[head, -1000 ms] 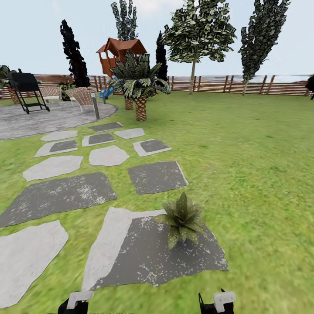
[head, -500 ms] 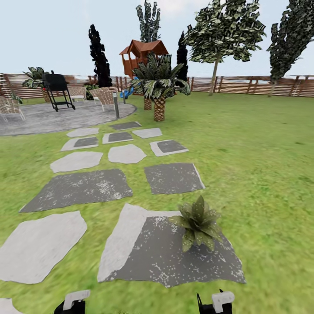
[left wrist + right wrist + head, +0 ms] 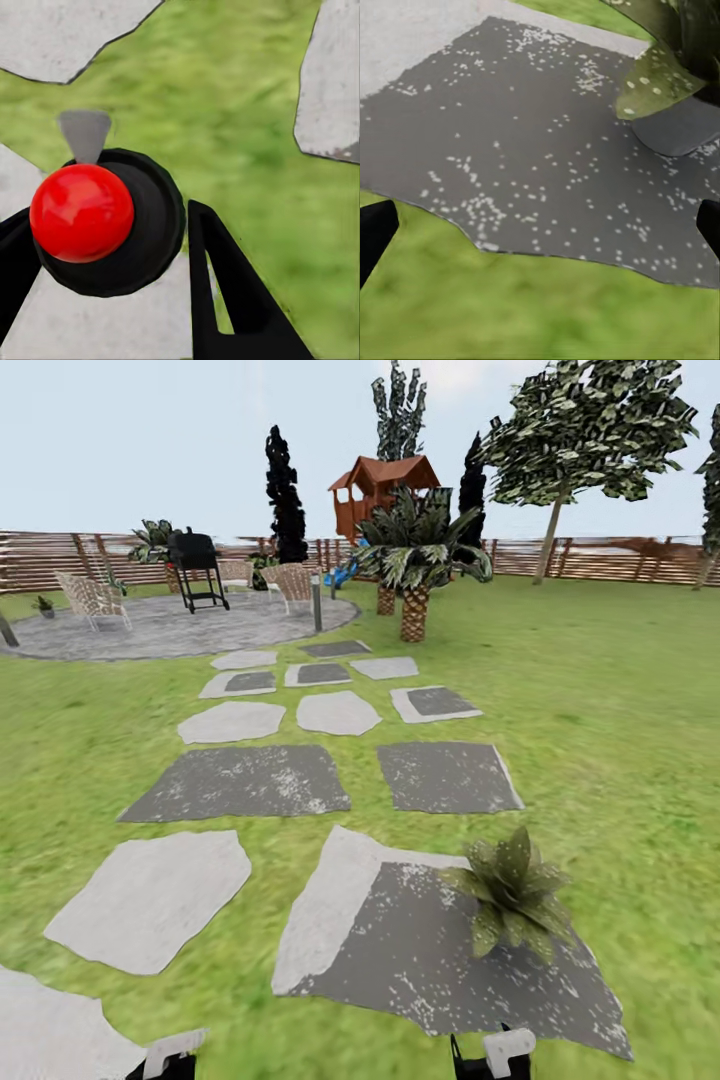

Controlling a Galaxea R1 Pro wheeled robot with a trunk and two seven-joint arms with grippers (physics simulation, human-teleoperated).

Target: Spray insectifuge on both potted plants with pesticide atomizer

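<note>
- Left hand [image 3: 112, 292]: my two dark fingers [image 3: 225, 292] sit either side of a black round body with a red ball [image 3: 81, 212] on top. Can't tell if they're clamped on it or just flanking it.
- Left hand also peeks in at the lower edge of the head view [image 3: 170, 1055], over a pale stepping stone [image 3: 150, 900] and lawn [image 3: 600, 690].
- Right hand [image 3: 540, 225]: spread wide, fingertips [image 3: 375, 229] at opposite edges of the wrist view, nothing between them. Below it, a dark speckled stone slab [image 3: 532, 165].
- Potted plant [image 3: 515, 895]: green rosette on the right part of that dark slab [image 3: 420, 950], just ahead of my right hand [image 3: 495, 1055]. Its grey pot [image 3: 679, 127] and a leaf show in the right wrist view.
- Far off: round paved patio [image 3: 170, 630], black grill [image 3: 196, 565], chairs [image 3: 92, 598], wooden fence [image 3: 600, 555], playhouse [image 3: 385, 485].
</note>
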